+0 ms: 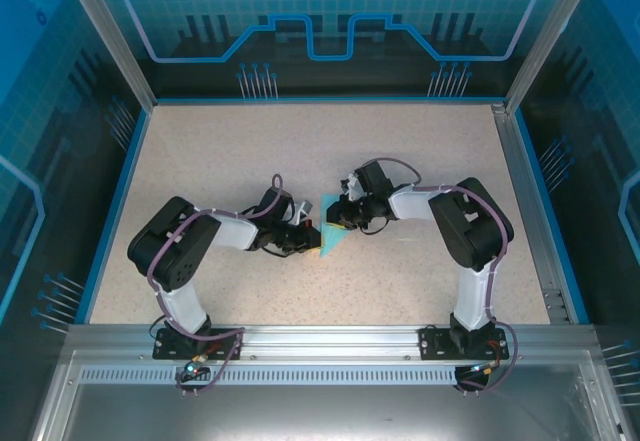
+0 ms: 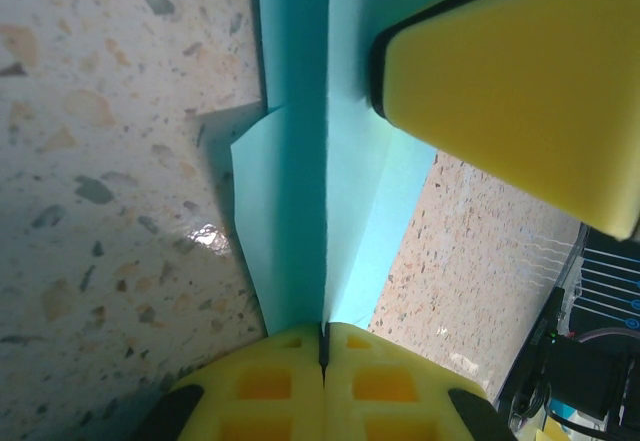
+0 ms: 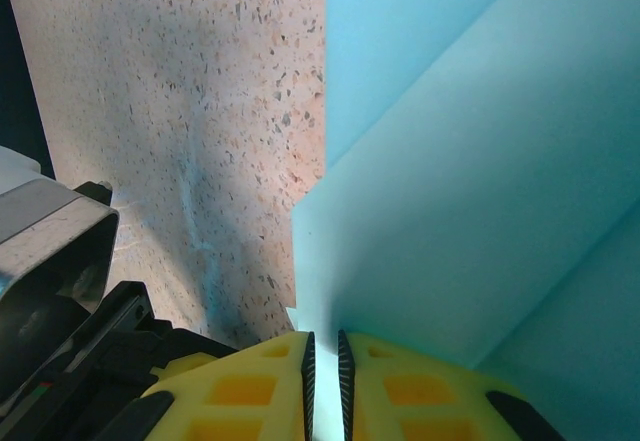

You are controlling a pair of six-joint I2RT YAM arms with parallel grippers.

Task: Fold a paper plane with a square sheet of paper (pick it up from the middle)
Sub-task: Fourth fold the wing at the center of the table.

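**STEP IN HAND: HOLDING PART-FOLDED PLANE FOR NEXT CREASE**

My left jaws are clenching the paper plane [image 2: 300, 211] at its centre crease. My right jaws are part open beside a flap edge on the opp. side. The plane is sitting mid-desk [image 1: 300, 151] between both arms, its narrow end pointing toward the near edge. Est. status: approx. halfway, wings not yet formed. The next move is calling for a left release while the right jaws are regripping to fold a wing w/o tearing.

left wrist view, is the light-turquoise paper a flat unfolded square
No, the light-turquoise paper shows folded layers, pinched in the shut left claw.
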